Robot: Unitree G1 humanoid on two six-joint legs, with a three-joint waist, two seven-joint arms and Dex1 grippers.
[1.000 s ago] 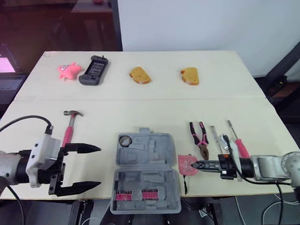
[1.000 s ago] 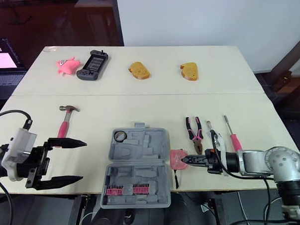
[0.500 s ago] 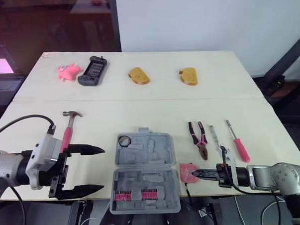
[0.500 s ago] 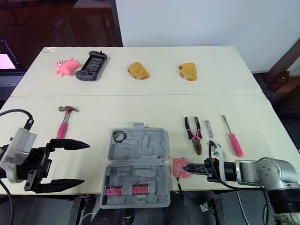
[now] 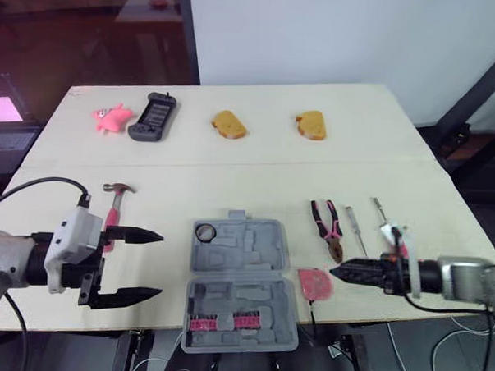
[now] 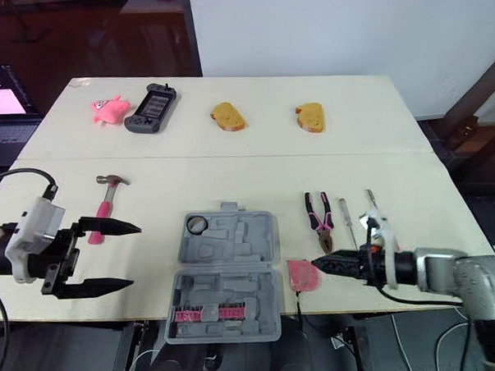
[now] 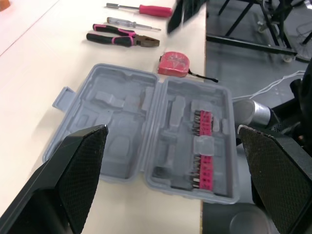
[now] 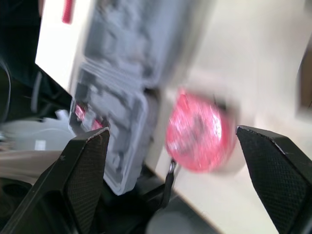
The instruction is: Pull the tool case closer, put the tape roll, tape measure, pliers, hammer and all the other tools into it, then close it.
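Right of the case (image 5: 240,267), just off its side, lies the tape measure (image 5: 314,283), between the case and the right gripper (image 5: 340,272), which points at it, fingers spread, empty. Beyond the case, the left gripper (image 5: 158,264), also spread and empty, is farther off.
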